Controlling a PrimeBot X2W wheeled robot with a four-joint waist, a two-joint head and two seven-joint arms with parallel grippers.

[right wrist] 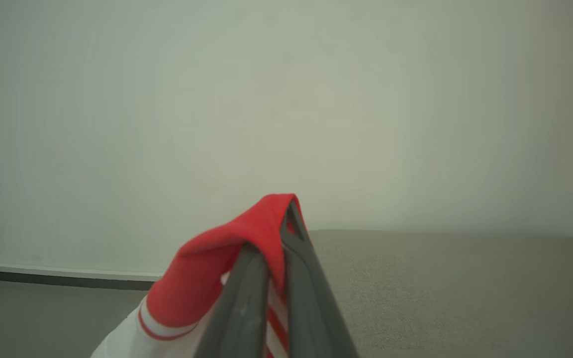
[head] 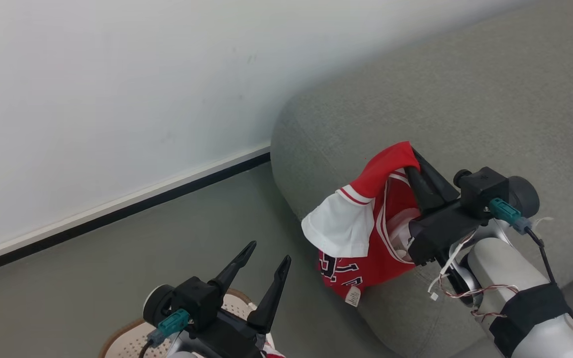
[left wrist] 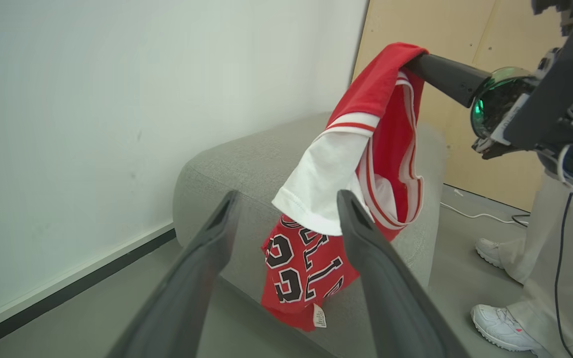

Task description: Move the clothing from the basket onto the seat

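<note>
**Jersey (head: 366,271) poised for the drop**

The right gripper (head: 416,164), clamped on a fold of the red jersey, holds it above the sofa cushion's (head: 465,99) rounded corner, hem trailing past the edge. The left gripper (head: 269,251), fingers spread and empty, hangs by the basket (head: 135,343). The jersey is best released further in from the edge.

Staged test room, bare white wall (head: 92,74), black skirting (head: 117,214), plywood panel (left wrist: 455,25), loose cable (left wrist: 475,215) on grey floor (head: 142,258), grey seat (head: 465,99)
</note>
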